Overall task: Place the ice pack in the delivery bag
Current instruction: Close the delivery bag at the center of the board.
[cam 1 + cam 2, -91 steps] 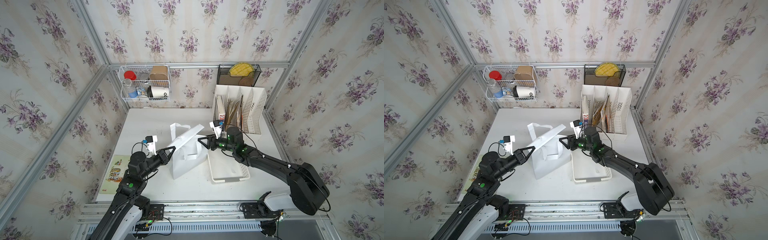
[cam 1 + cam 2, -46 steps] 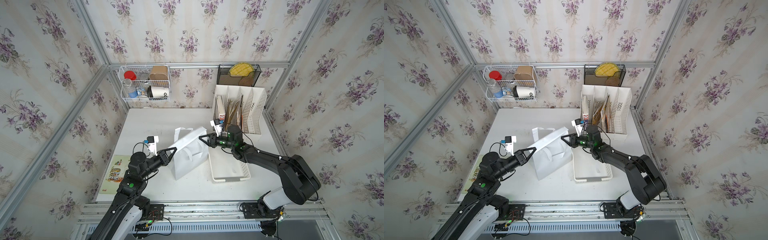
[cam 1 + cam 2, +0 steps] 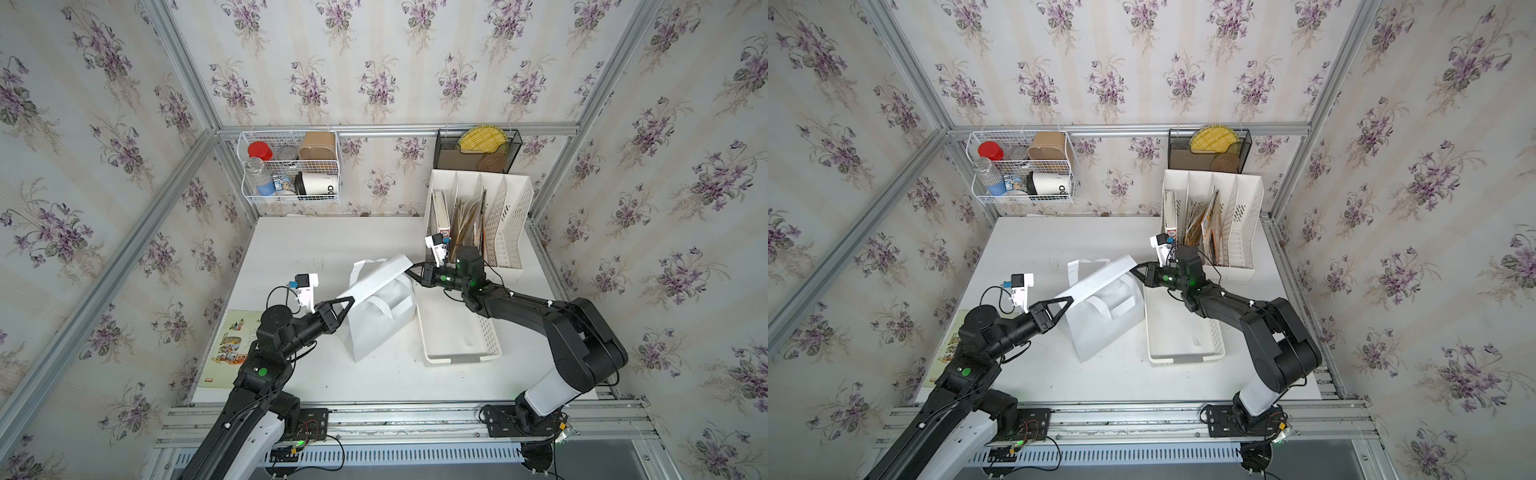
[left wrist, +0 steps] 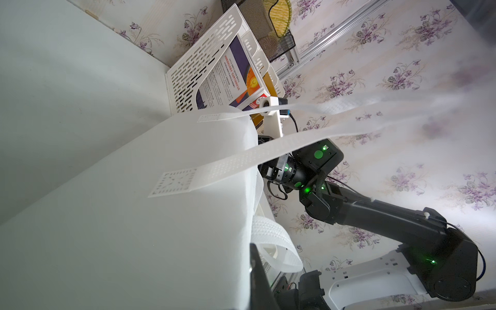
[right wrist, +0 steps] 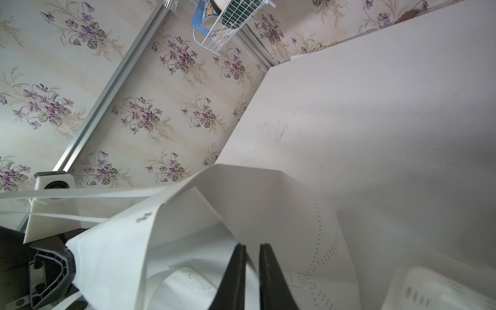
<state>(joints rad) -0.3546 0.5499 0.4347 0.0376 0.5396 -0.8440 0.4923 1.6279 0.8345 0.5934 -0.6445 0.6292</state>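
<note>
The delivery bag (image 3: 380, 316) (image 3: 1100, 324) is a white fabric tote standing in the middle of the table, its top edge stretched flat between my two arms. My left gripper (image 3: 351, 300) (image 3: 1070, 300) (image 4: 251, 249) is shut on the rim's left end. At the rim's right corner, my right gripper (image 3: 409, 271) (image 3: 1133, 269) (image 5: 251, 245) has its fingers nearly together with the fabric between them. The bag's side (image 4: 134, 214) fills the left wrist view, and the strap handles hang loose. The folded rim (image 5: 188, 214) lies in front of the right wrist camera. No view shows the ice pack.
A white perforated basket (image 3: 461, 357) lies right of the bag, under my right arm. Behind it stands a white file organiser (image 3: 482, 216) with papers. A wire basket (image 3: 291, 166) and a black mesh holder (image 3: 478, 149) hang on the back wall. A picture book (image 3: 232, 345) lies at the table's left edge.
My right gripper's jaws have narrowed onto the bag's right rim corner and shifted a little back and right. The raised rim has flattened. My left gripper kept its hold.
</note>
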